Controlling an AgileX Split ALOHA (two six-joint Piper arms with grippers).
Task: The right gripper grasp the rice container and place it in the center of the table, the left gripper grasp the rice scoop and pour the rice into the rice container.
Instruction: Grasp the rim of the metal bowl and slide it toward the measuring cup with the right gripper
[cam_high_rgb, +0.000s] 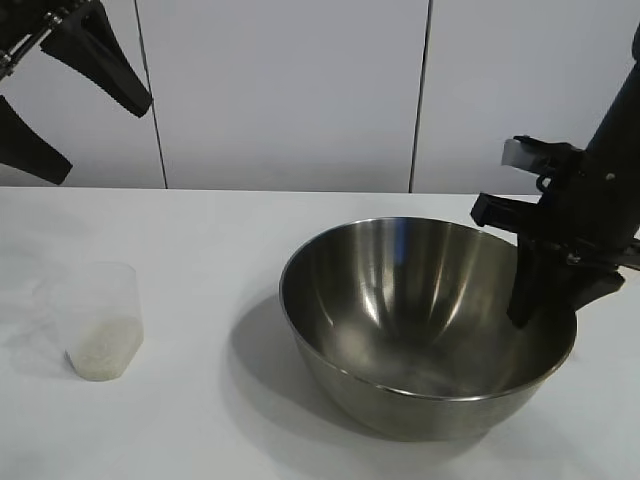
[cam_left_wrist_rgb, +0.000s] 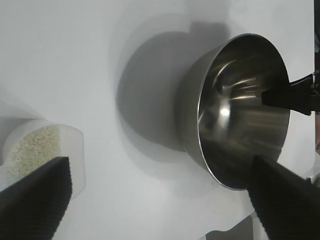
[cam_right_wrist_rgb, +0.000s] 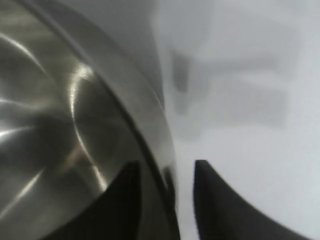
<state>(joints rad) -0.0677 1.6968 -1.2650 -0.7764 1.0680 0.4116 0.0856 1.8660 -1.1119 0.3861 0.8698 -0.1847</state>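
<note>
Straddling the right rim of the rice container (cam_high_rgb: 425, 330), one finger inside the steel wall and one outside, with a gap showing between the outer finger and the metal in the right wrist view, so not yet pinched firmly, or perhaps just loosened: right gripper (cam_high_rgb: 545, 290). Spread wide and hanging high at the far left, well above the rice scoop (cam_high_rgb: 103, 320), touching nothing: left gripper (cam_high_rgb: 60, 105), fingers (cam_left_wrist_rgb: 35, 192) far apart. Standing right of centre on the table (cam_high_rgb: 200, 240), tipped toward the right, shiny inside and empty of grains: the bowl. Standing well apart at the left, upright, holding a low pale heap of rice (cam_high_rgb: 103, 352) in its bottom: the translucent cup. Likely trouble from here: a loose hold on thin curved steel letting the rim slip or the bowl tip further; later, a squeeze on soft plastic deforming the cup, or a pour begun too far from the bowl scattering grains across the tabletop.
</note>
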